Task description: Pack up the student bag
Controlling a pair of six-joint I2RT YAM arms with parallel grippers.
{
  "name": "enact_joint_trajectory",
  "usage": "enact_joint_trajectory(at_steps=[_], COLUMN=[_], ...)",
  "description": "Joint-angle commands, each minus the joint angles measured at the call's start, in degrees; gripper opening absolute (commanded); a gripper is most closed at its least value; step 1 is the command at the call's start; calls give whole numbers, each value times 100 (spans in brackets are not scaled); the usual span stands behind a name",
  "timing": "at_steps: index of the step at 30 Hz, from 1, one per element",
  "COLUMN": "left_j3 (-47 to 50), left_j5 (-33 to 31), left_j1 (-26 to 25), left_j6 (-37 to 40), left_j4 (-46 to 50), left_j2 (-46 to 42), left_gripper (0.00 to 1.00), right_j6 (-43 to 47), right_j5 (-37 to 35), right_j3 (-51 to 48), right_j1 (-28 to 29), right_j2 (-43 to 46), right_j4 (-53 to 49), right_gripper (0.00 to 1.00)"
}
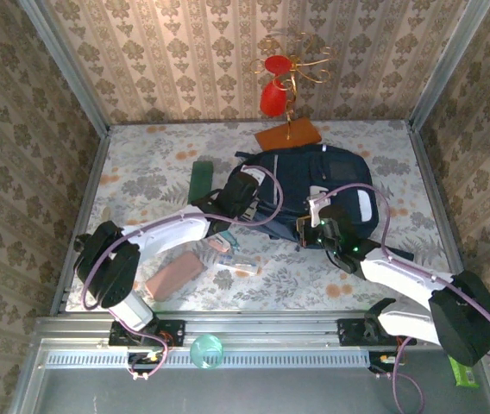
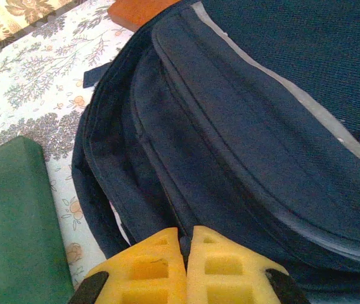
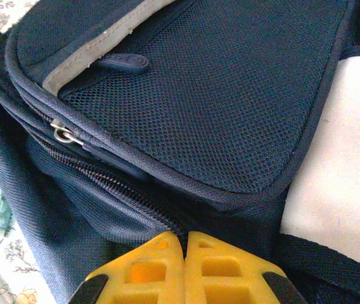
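The student bag (image 1: 323, 185), a big navy backpack with white patches, lies in the middle of the table. My left gripper (image 1: 247, 188) is at its left edge. In the left wrist view the left gripper (image 2: 186, 233) is shut, its yellow fingertips together at a seam of the student bag (image 2: 243, 126). My right gripper (image 1: 317, 224) is at the bag's near edge. In the right wrist view the right gripper (image 3: 185, 237) is shut where a zip line of the student bag (image 3: 218, 95) runs in between its tips.
A green case (image 1: 200, 179) lies left of the bag, an orange-brown book (image 1: 289, 135) behind it by a red ornament (image 1: 275, 86). A pinkish case (image 1: 174, 276) and small items (image 1: 235, 267) lie at the near left. A metal zip pull (image 3: 63, 133) shows on the bag.
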State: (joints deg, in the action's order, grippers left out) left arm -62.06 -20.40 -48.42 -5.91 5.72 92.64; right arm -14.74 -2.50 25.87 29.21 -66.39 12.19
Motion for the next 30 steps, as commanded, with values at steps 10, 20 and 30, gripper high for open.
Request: enact_joint_trajectory(at_steps=[10,20,30], left_j3=[-107,-196,-254], left_j5=[461,1406,1428], left_j1=[299,-238,-365], left_j6=[-50,-691,-669], left_j4=[303,52,118], left_j2=[-288,-310,-374], left_gripper=[0,0,0], right_j6=[-196,523,1208], right_j5=[-550,391,614], right_j3=[95,191,567], right_j1=[-733,-224,353], right_j2=[452,803,332], right_j4=[-832,-638,-10], right_gripper=[0,39,65])
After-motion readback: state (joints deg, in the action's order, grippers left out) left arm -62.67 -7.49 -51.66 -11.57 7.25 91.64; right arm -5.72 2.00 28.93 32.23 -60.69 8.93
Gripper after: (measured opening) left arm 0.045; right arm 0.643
